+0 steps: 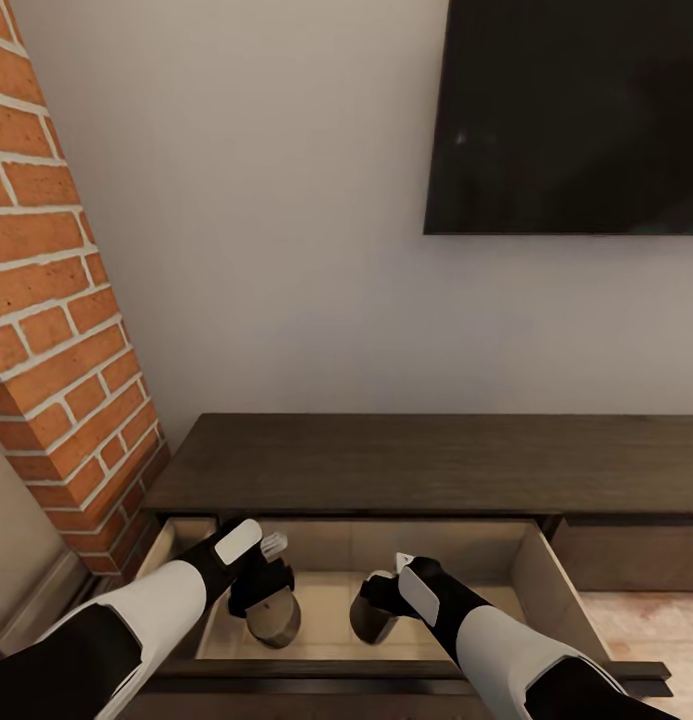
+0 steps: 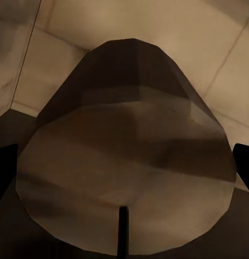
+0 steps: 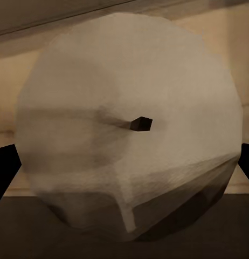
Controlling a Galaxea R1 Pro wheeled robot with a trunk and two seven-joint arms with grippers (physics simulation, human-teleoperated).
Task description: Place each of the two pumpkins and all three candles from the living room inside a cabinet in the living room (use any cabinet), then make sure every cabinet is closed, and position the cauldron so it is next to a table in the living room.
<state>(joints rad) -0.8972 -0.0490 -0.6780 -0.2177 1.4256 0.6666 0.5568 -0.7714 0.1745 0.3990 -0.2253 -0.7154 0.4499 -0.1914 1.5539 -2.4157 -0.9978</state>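
Two candles sit low in the open drawer (image 1: 546,590) of the cabinet (image 1: 426,465): the left pincer (image 1: 271,600) grasps one candle (image 1: 276,618), the right pincer (image 1: 376,610) the other candle (image 1: 371,622). To do this well, I judge each should settle flat on the drawer floor, away from the walls, before letting go. Behind rise a pale wall, brick fireplace (image 1: 56,330) and TV (image 1: 571,115).

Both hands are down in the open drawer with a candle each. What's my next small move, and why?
Probably open both hands and let go. The left hand holds its candle and the right hand its candle low inside the drawer, seemingly at its floor. Then lift the hands straight up.
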